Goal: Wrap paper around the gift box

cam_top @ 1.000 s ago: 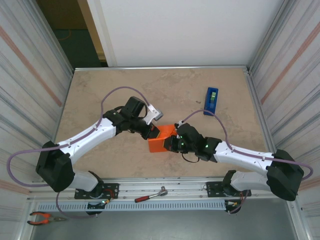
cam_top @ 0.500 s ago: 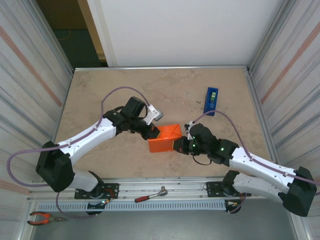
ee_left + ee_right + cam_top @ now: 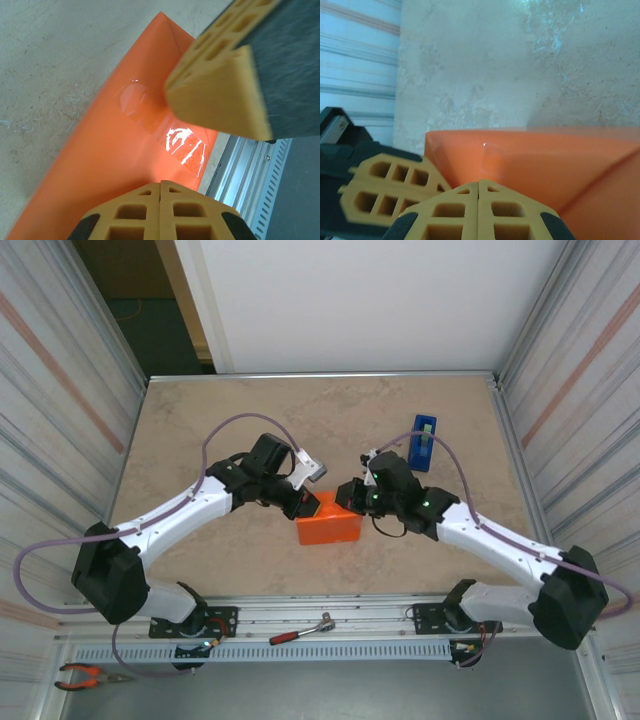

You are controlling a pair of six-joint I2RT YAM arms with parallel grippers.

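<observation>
The gift box (image 3: pixel 330 528) lies at mid-table, fully covered by the orange paper (image 3: pixel 100 150), so only the paper skin shows. Clear tape strips (image 3: pixel 184 145) shine on the paper. My left gripper (image 3: pixel 306 506) is shut, its tips (image 3: pixel 160 183) resting on the box's top at the left end. My right gripper (image 3: pixel 349 496) is shut too and sits against the box's far right top corner, with the orange paper (image 3: pixel 545 160) just ahead of its closed tips (image 3: pixel 479 182). Each wrist view catches the other gripper's fingers (image 3: pixel 390 180) close by.
A blue tape dispenser (image 3: pixel 424 442) stands at the back right, just behind the right arm. A red-handled ratchet (image 3: pixel 300 630) lies on the front rail and pliers (image 3: pixel 90 676) at the bottom left. Corrugated walls close in both sides.
The right arm has swung from the box's near right side round to its far right corner. The left gripper has stayed on the box.
</observation>
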